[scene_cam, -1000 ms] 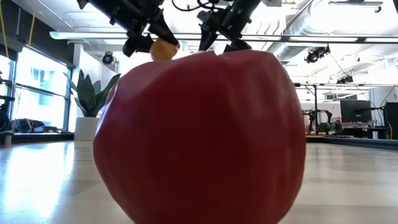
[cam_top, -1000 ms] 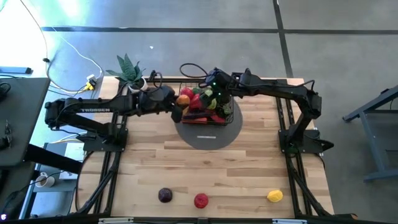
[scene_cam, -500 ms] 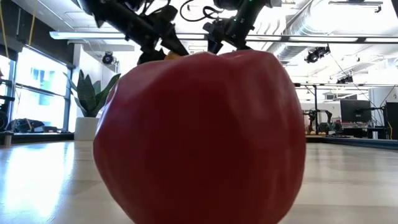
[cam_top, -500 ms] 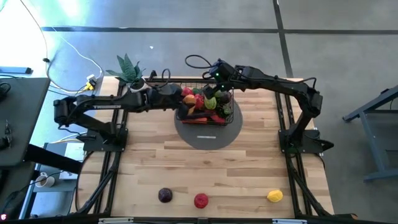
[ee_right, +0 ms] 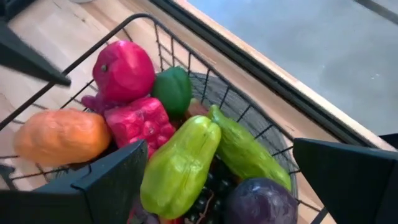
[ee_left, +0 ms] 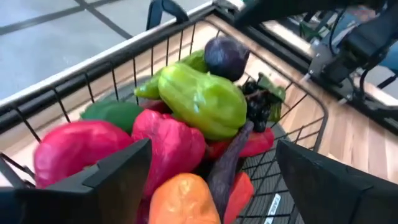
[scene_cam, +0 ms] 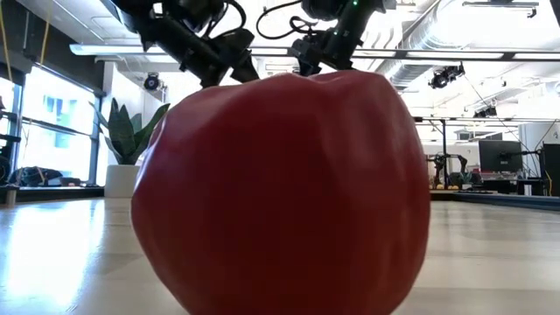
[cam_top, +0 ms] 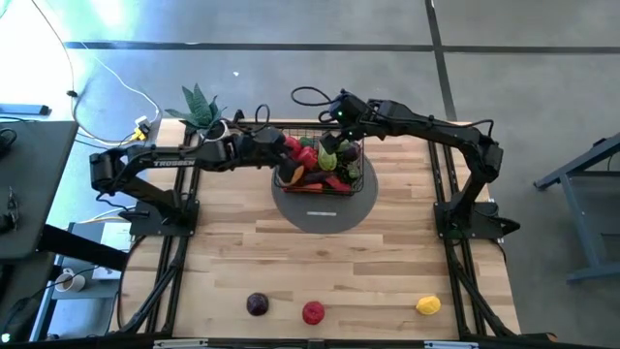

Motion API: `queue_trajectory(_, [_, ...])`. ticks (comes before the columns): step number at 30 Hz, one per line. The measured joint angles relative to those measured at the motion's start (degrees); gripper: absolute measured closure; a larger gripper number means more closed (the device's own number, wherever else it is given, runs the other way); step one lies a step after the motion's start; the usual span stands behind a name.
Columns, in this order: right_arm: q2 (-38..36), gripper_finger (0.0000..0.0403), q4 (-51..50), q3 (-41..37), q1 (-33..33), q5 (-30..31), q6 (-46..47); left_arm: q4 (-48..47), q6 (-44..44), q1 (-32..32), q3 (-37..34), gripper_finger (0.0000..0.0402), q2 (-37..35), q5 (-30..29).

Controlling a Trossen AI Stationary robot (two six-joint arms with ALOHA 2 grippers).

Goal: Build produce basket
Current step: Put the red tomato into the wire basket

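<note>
Hovering open tools [cam_top: 281, 160] [cam_top: 334, 145] over basket [cam_top: 351, 186]

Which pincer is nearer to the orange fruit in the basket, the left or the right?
Left. The left pincer hangs open right over the orange fruit at the basket's left edge; the right pincer is open above the far right part.

We see a basket [ee_left: 298, 134] of thin black wire, smooth and faintly shiny, under our left gripper [ee_left: 205, 177], whose fingers [ee_left: 118, 177] look like matt dark plastic. Just ahead of it the green pepper [ee_left: 202, 99] has a glossy, waxy skin; the orange piece [ee_left: 183, 199] nearest us looks duller. Beyond our right gripper [ee_right: 221, 180], the table [ee_right: 50, 37] is pale, smooth wood with visible grain.
</note>
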Motion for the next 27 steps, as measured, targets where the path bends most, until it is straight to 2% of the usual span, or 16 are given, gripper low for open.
queue_trajectory(6, [0.0,0.0018,-1.3,0.0,2.7,-2.9,0.0,-1.1,0.0,0.0,0.0,0.0067,-3.1,-0.1])
queue_trajectory(10, [0.0,0.0018,-2.8,0.0,5.7,-3.1,1.4,-5.6,0.0,0.0,0.0,0.0067,-5.8,0.6])
queue_trajectory(16, [0.0,0.0018,-3.6,0.0,10.9,-3.2,6.7,-12.3,0.0,0.0,0.0,0.0067,-10.5,4.8])
queue_trajectory(22, [0.0,0.0018,-4.3,0.0,15.9,-6.0,13.7,-15.6,0.0,-0.1,0.0,0.0067,-14.6,9.9])
queue_trajectory(27, [0.0,0.0018,-4.7,0.0,20.6,-9.3,15.3,-19.4,-0.1,-1.1,0.0,0.0067,-17.2,11.7])
